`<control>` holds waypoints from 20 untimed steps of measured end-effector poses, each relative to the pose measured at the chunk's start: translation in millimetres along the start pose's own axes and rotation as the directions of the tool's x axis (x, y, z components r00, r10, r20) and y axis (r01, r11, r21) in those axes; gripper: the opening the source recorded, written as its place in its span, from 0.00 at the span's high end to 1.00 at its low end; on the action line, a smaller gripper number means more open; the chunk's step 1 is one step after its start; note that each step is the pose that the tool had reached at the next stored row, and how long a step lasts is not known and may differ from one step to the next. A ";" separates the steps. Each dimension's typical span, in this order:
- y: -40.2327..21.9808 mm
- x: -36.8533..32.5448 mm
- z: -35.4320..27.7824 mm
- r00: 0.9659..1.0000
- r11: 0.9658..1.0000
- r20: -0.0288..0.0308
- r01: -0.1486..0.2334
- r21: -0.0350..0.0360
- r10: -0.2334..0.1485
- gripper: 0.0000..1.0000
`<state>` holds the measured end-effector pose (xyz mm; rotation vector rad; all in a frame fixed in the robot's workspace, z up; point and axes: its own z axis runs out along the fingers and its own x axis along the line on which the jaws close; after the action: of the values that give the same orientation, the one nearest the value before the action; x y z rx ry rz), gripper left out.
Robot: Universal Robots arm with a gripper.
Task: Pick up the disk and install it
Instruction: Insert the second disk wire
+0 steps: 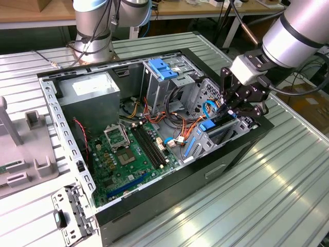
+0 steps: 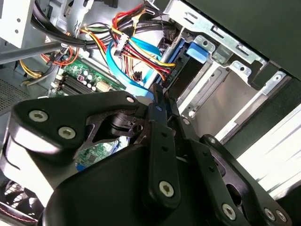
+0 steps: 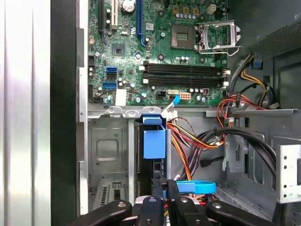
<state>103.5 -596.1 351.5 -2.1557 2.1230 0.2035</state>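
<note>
A: Where's the long dark hard drive in its light-blue plastic carrier [image 3: 153, 155]?

B: Standing edge-up in the case's front-corner bay, pinched narrowly by the black gripper [image 3: 165, 188].

A: Handling?

B: Likely stiff, weighty, shock-sensitive; hold the carrier's long edges.

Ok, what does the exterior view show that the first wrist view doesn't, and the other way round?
Exterior view: the grey power supply, the blue bracket atop the drive cage, the slatted table. First wrist view: the blue data ports on the motherboard and the bare metal bay beside the disk. Both: the disk in its blue carrier, the end effector by it, the motherboard.
</note>
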 end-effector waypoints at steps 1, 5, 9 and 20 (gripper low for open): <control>-0.7 0.1 0.3 1.000 1.000 0.000 0.003 0.000 -0.003 0.84; -2.9 0.3 1.5 1.000 1.000 0.000 0.004 -0.001 -0.004 0.84; -3.0 1.1 4.2 1.000 1.000 0.000 0.004 -0.001 -0.004 0.84; -0.4 3.2 7.6 1.000 1.000 0.000 0.005 -0.001 -0.005 0.84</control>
<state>103.8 -597.9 343.5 -2.1616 2.1174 0.2041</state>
